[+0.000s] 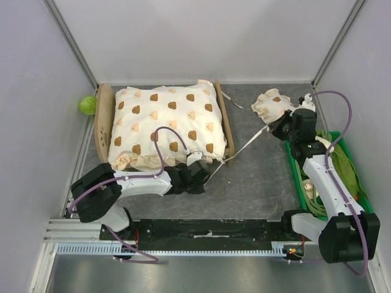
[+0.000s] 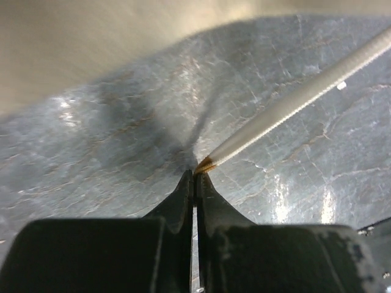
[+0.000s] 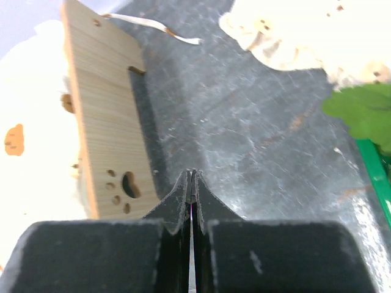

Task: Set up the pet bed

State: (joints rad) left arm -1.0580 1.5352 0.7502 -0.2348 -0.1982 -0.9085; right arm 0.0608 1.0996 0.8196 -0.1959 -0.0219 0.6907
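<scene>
The pet bed stands at the left middle of the mat, its striped base hidden under the cream bear-print cushion. Its footboard with paw cutouts shows in the right wrist view. My left gripper is at the bed's near right corner, shut on the brown-tipped end of a white cushion tie. The tie runs straight up-right to my right gripper. That gripper is shut, and the tie shows at its tips. The small frilled pillow lies just beyond it.
A green ball lies at the far left by the headboard. A green bin with green vegetables stands along the right edge. Another short tie trails from the bed's far right corner. Walls enclose three sides.
</scene>
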